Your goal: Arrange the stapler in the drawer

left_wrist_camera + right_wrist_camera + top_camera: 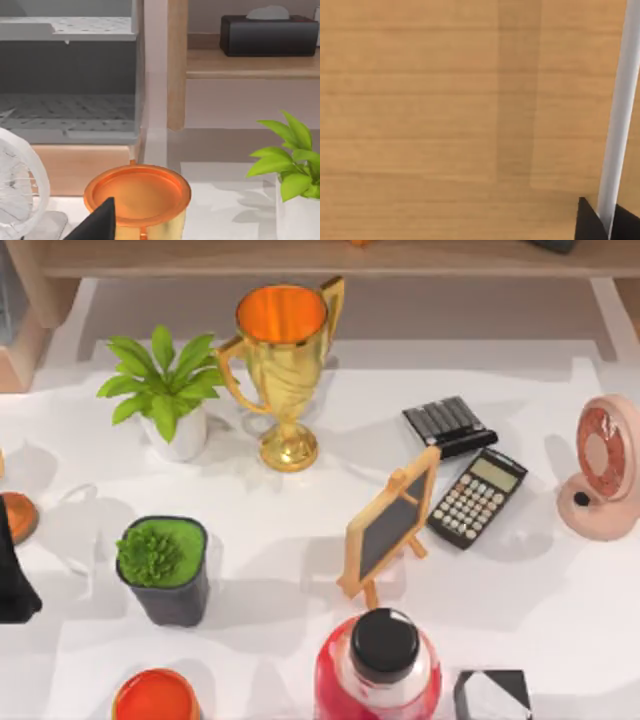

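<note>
One stapler (449, 426) beside calculator (478, 497), long axis left-right.

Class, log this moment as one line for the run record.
left end effector: beside orange-topped gold cup, facing grey drawer unit | right end effector: facing light wooden panel

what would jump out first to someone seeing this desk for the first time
The gold trophy with its orange-lined cup stands tallest, toward the back middle of the table. Beside it on the left sits a leafy plant in a white pot, and at the front edge a red bottle with a black cap looms large. The small chalkboard easel stands just right of centre.
</note>
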Robot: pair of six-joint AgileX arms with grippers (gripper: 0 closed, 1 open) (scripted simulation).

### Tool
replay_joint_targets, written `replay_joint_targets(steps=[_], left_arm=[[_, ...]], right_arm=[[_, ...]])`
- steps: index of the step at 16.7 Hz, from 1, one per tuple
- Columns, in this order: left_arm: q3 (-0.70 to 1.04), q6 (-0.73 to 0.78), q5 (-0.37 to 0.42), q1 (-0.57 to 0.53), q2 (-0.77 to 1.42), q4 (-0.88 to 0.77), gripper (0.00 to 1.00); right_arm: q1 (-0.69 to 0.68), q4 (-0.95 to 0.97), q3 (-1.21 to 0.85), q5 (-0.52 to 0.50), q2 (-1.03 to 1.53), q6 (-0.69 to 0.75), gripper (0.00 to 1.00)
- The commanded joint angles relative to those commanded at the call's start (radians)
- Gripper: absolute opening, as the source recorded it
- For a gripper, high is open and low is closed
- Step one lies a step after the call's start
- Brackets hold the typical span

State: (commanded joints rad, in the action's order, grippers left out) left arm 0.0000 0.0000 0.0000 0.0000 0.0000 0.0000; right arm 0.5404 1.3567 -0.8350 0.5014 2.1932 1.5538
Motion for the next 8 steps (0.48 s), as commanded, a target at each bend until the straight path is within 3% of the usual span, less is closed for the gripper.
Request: replay_joint_targets(steps=[8], left_arm=[[0.000,0.000,0.000,0.000,0.000,0.000,1.00]], right_arm=[[0.051,0.084,0.140,0.052,-0.058,-0.001,0.00]])
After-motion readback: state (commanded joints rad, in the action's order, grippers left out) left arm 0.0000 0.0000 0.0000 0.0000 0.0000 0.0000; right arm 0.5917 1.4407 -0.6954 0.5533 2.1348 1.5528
